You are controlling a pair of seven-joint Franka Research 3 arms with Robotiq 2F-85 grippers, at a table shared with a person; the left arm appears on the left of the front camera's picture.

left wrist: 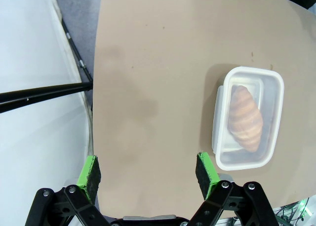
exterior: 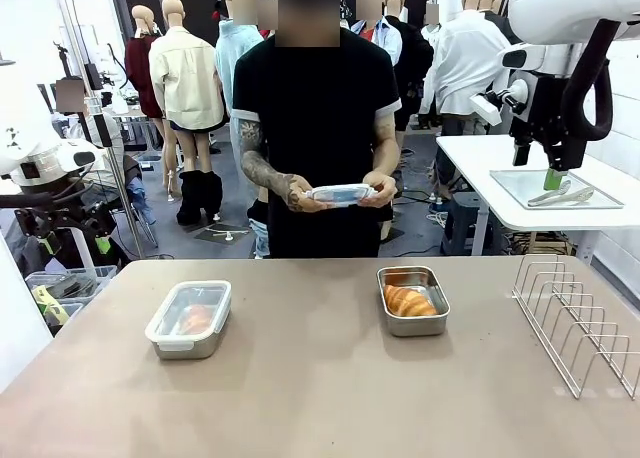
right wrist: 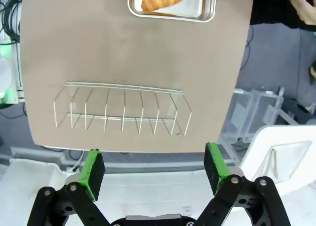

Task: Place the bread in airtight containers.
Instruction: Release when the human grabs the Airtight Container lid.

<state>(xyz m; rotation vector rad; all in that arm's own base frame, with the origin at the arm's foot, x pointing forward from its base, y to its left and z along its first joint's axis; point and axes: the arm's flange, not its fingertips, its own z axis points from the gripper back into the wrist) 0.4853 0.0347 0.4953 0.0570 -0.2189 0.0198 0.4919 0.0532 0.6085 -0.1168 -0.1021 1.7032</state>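
Two small rectangular stainless-steel tins sit on the brown tabletop point(exterior: 320, 398), well apart: the left tin point(exterior: 189, 320), already capped with a clear plastic snap lid, holds one golden-brown ridged croissant roll point(left wrist: 245, 118), and the right tin point(exterior: 413, 300) lies open with the second glossy roll point(exterior: 409, 300) resting inside it. Beside the open tin, toward the robot's right, stands a bare wire rack point(exterior: 578, 318). Both arms hang clear of the table, the left gripper point(left wrist: 148, 172) and the right gripper point(right wrist: 155, 163) each spread wide and empty. Beyond the far edge the person holds the remaining clear lid point(exterior: 340, 194) flat between both hands point(exterior: 300, 196), almost straight behind the open tin (its long axis runs toward the person). The closing move looks like theirs: those hands are nearer that tin than either gripper.
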